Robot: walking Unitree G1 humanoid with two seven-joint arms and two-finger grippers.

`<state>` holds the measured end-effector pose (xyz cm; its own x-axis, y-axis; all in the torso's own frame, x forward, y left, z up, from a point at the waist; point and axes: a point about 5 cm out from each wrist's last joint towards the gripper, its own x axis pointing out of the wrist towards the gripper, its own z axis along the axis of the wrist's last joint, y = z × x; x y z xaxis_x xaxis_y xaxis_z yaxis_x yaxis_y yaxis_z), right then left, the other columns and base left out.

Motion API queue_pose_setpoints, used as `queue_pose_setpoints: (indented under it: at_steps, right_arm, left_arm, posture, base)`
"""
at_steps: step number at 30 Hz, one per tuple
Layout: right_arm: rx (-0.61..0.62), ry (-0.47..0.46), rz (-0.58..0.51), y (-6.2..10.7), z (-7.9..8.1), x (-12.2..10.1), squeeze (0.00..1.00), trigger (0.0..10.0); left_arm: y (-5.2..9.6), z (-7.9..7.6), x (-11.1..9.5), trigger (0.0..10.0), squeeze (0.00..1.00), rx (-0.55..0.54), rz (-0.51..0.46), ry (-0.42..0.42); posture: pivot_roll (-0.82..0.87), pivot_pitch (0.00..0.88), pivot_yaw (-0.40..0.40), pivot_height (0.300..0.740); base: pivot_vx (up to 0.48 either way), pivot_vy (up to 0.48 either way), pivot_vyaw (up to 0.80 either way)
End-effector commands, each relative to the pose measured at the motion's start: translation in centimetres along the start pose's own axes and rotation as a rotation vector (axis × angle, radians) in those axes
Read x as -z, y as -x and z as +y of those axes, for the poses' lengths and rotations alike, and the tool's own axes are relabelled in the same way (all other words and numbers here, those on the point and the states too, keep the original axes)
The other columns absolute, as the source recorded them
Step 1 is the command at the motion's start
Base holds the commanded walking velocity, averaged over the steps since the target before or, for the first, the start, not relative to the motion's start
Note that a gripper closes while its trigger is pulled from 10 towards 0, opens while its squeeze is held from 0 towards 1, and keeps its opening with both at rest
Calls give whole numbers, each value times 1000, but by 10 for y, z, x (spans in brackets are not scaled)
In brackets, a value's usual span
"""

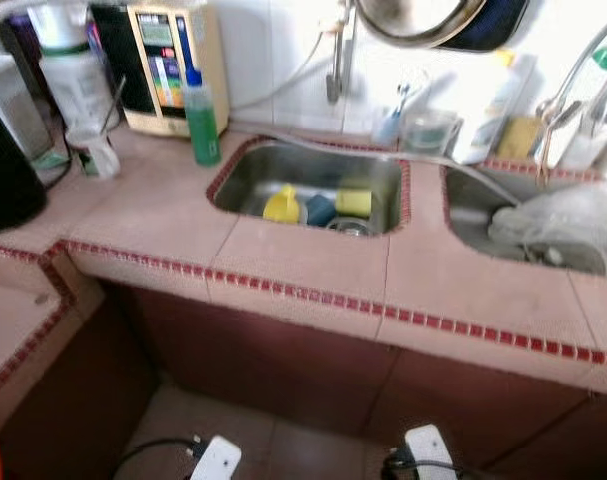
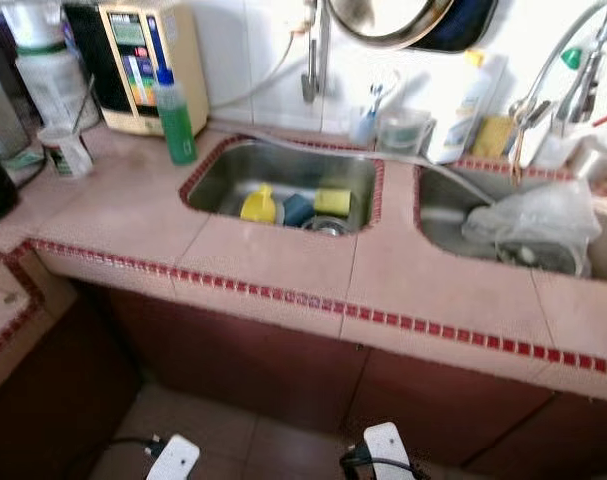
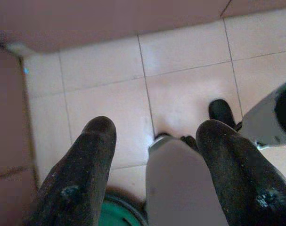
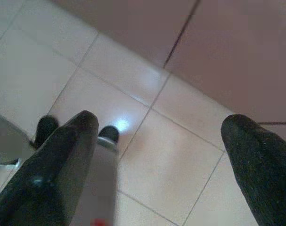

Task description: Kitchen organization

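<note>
Left pincer [image 3: 154, 141] and right pincer [image 4: 161, 136] both spread wide, empty, hanging over floor tiles [image 3: 190, 94], pink tiled worktop [image 1: 313, 260] ahead, yellow, blue items blurred in left sink [image 1: 313, 190], plastic bag [image 1: 568, 220] hiding right sink contents, green bottle [image 1: 201, 115] upright beside the left sink.

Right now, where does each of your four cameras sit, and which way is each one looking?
Left eye view: on the head, looking forward and down at the tiled counter and the left sink holding a yellow sponge.
Right eye view: beside it, sharing that scene, green bottle included.
Left wrist view: on the hanging left arm, looking down past the open left gripper at the floor tiles.
Right wrist view: likewise, past the open right gripper at the same floor.
</note>
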<state>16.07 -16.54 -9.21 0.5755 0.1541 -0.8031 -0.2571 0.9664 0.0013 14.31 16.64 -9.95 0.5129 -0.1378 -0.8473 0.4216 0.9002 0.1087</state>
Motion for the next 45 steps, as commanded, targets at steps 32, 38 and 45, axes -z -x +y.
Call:
queue_pose_setpoints:
  at_steps: [32, 38, 45]
  right_arm:
    - [30, -59, 28, 2, -6, 6, 0, 10000]
    - [28, -63, 31, 2, -5, 7, 0, 10000]
    - [29, -72, 34, 2, -5, 7, 0, 10000]
  left_arm:
    - [1, -3, 8, 10000, 0, -7, 60, 40]
    - [1, -3, 9, 10000, 0, -9, 65, 47]
    - [0, -3, 6, 10000, 0, -10, 57, 36]
  posture:
    - [-43, 0, -15, 740]
    - [-41, 0, -13, 740]
    - [-39, 0, -15, 740]
  base:
    - [0, -300, -243]
    - [0, 0, 0]
    - [0, 0, 0]
